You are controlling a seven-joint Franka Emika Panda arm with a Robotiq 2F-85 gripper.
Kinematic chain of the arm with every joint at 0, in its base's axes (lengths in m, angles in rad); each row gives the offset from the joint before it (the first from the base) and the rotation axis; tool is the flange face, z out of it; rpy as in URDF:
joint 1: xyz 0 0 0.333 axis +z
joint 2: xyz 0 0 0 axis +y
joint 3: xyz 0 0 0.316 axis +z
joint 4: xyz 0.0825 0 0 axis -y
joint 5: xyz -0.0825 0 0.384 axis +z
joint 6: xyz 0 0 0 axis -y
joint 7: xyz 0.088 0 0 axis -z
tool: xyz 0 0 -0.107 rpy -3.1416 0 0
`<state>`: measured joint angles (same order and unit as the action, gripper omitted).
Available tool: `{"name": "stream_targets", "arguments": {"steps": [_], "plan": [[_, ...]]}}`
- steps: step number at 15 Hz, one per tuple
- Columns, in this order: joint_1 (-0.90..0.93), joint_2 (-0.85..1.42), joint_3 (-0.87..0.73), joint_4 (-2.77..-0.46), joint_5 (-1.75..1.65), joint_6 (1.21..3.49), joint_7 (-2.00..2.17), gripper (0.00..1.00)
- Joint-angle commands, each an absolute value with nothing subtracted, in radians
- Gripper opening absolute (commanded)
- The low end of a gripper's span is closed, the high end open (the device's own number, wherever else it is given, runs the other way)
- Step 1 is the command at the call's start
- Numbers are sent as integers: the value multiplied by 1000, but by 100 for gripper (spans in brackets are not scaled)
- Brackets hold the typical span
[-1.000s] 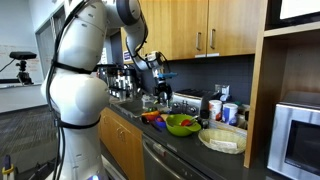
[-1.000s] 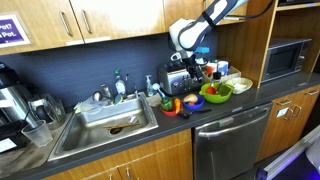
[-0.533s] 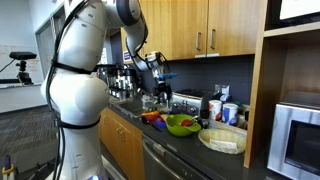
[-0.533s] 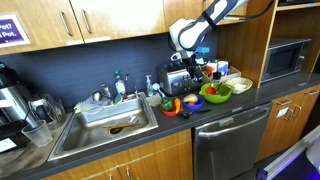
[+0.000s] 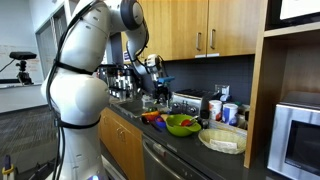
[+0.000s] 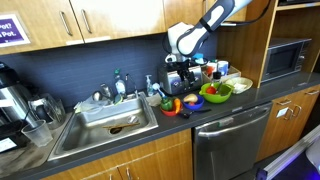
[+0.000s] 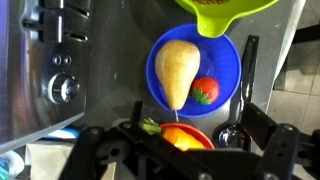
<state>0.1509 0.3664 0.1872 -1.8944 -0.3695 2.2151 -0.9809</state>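
1. The black Robotiq gripper (image 7: 190,152) comes in from the bottom edge of the wrist view. Its two fingers stand wide apart, one at each lower corner, and they grip nothing.
2. Just ahead of the jaws, and below them, lies a round blue plastic bowl (image 7: 224,58) on the dark countertop (image 6: 215,113).
3. In the bowl lies a pale yellow pear-shaped fruit (image 7: 177,72). It lies lengthwise along the line out from the jaws, with its narrow end towards them.
4. A small red strawberry (image 7: 205,90) sits in the same bowl, touching the fruit on the side of the right-hand finger.
5. Directly under the gap between the jaws is a round red bowl with an orange piece (image 7: 186,135) and a bit of green in it. The gripper body hides part of it.
6. Beyond the blue bowl, farthest from the jaws, the rim of a lime-green plastic bowl (image 7: 225,15) overlaps the blue bowl's far edge.
7. Out past the left-hand finger stands a brushed silver toaster (image 7: 50,70) with slots and round knobs.
8. A black plastic ladle (image 7: 244,85) lies just beside the blue bowl, ahead of the right-hand finger.
9. In both exterior views the gripper hangs above the counter, clear of these things.
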Motion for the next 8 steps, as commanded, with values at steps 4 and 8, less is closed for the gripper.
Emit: {"name": "stream_targets", "arguments": {"steps": [4, 8], "plan": [[137, 374, 204, -1910, -294, 2229, -1048, 100], [130, 376, 204, -1916, -252, 2238, -1066, 100]]}}
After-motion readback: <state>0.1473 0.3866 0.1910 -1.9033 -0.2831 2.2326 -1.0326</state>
